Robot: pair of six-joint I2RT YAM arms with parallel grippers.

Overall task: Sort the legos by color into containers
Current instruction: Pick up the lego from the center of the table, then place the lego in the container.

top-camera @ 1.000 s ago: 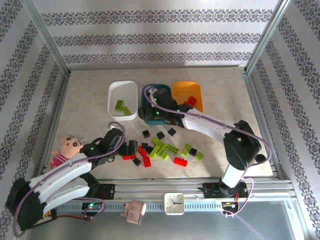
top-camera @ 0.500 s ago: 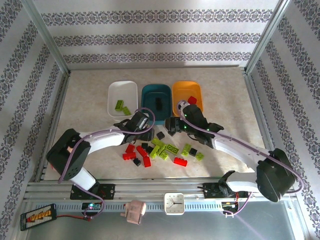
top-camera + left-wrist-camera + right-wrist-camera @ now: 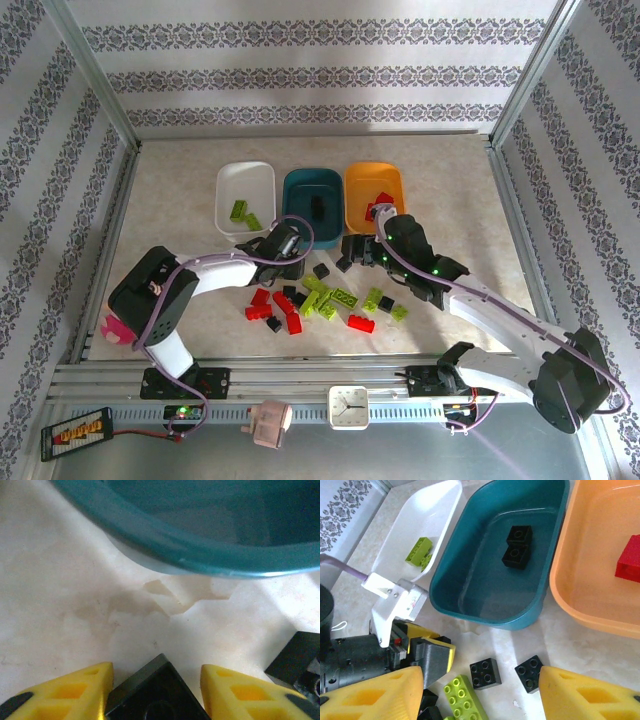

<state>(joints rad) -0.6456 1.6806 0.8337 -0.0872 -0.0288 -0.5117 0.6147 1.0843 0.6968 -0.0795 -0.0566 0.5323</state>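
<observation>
The left gripper [image 3: 156, 677] pinches a small black studded plastic brick [image 3: 155, 697] on the beige table [image 3: 65, 595], just in front of the dark teal plastic tub [image 3: 200, 555]. The right gripper [image 3: 480, 677] hangs with its fingers partly spread over loose black bricks [image 3: 485, 672], close to that tub and the orange plastic tub [image 3: 590, 595].

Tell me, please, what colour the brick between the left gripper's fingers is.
The brick is black, clearest in the left wrist view.

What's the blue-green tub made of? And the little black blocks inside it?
The teal tub looks like smooth, glossy plastic: light glints off its rounded rim and floor. The black bricks seem hard moulded plastic too, with crisp round studs and a duller sheen.
</observation>
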